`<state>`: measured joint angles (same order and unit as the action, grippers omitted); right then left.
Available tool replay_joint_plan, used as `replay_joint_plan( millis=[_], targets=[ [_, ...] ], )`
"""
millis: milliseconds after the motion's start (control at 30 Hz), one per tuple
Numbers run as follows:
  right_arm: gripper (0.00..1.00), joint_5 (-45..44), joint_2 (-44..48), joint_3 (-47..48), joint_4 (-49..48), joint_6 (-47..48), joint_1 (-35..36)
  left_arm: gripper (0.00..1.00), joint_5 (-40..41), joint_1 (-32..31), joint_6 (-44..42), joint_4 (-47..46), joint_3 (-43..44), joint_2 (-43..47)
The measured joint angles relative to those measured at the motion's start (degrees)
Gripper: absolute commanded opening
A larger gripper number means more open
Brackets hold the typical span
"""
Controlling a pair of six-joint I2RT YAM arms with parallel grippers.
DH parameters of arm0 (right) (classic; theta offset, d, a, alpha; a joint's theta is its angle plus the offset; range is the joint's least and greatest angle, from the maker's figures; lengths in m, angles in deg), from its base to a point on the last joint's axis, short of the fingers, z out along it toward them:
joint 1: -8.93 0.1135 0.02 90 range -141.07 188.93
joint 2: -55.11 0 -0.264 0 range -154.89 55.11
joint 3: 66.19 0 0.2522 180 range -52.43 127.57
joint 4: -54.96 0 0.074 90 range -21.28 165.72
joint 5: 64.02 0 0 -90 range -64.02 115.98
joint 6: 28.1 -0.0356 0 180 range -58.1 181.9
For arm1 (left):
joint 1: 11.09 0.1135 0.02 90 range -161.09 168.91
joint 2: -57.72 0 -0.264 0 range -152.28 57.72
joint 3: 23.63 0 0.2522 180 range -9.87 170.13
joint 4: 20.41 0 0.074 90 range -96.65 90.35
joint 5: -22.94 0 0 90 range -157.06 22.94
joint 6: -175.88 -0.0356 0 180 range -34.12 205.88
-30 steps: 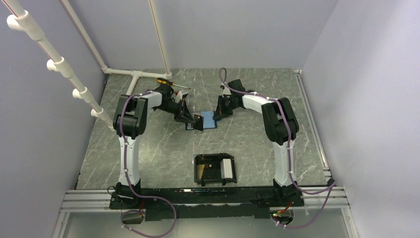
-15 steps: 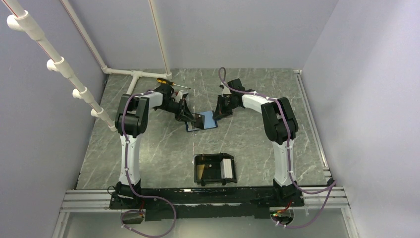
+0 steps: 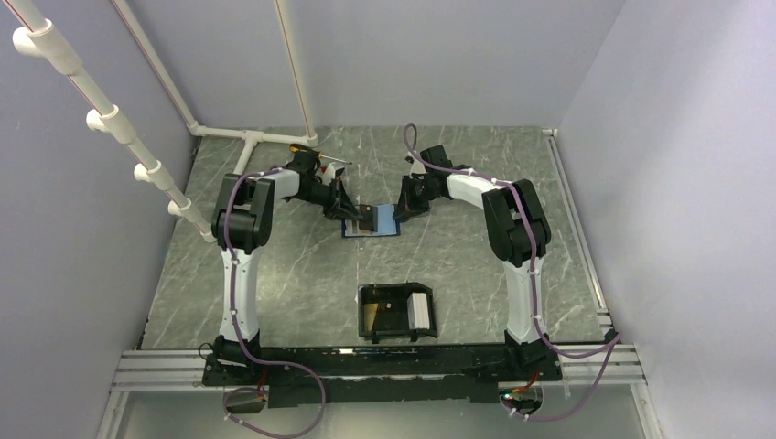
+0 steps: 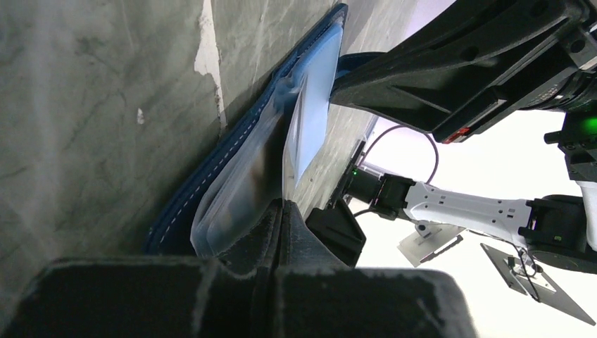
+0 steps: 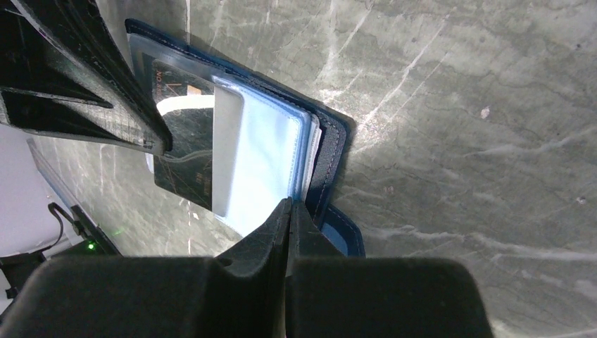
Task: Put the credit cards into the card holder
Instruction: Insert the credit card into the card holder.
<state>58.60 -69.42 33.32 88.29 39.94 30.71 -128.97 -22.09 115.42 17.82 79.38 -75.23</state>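
Right wrist alone: dark card [image 5: 184,148] in wallet [image 5: 331,151]; left end effector [image 4: 281,208], right end effector [image 5: 290,208] tight on sleeves.

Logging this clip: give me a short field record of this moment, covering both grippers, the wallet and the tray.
left gripper: shut, pinching a clear sleeve of the blue wallet
right gripper: shut on the wallet's opposite side
blue wallet: lying open between both grippers
dark card: visible inside one sleeve
tray: at the near side, apart from both grippers
credit card: one orange-gold, lying in the tray's left part
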Motion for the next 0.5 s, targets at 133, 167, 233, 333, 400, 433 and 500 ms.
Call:
replay_joint_plan(
  millis=[133, 167, 233, 333, 400, 433, 500],
  targets=[
    [0.0, 0.02, 0.0, 0.0, -0.04, -0.07, 0.0, 0.0, 0.5, -0.61, 1.68, -3.23, -1.6, 0.0],
    [0.0, 0.02, 0.0, 0.0, -0.04, -0.09, 0.0, 0.0, 0.5, -0.7, 2.36, -4.35, -2.29, 0.0],
    [0.0, 0.02, 0.0, -0.02, -0.07, -0.11, 0.0, 0.0, 0.26, -0.72, 3.41, -5.79, -3.08, 0.0],
    [0.0, 0.0, 0.0, -0.02, -0.04, -0.35, 0.02, 0.0, 0.33, -0.96, 4.15, -6.67, -3.23, 0.0],
    [0.03, -0.15, 0.02, -0.02, 0.07, -0.57, 0.02, 0.02, 0.66, -1.31, 4.15, -6.73, -3.21, 0.04],
    [0.04, -0.35, 0.04, -0.02, 0.13, -0.61, 0.02, 0.05, 0.87, -1.51, 4.13, -6.73, -3.23, 0.09],
    [0.06, -1.29, 0.42, -0.02, 0.55, -0.7, 0.07, 0.15, 1.77, -1.86, 3.98, -6.32, -3.21, 0.39]
  ],
)
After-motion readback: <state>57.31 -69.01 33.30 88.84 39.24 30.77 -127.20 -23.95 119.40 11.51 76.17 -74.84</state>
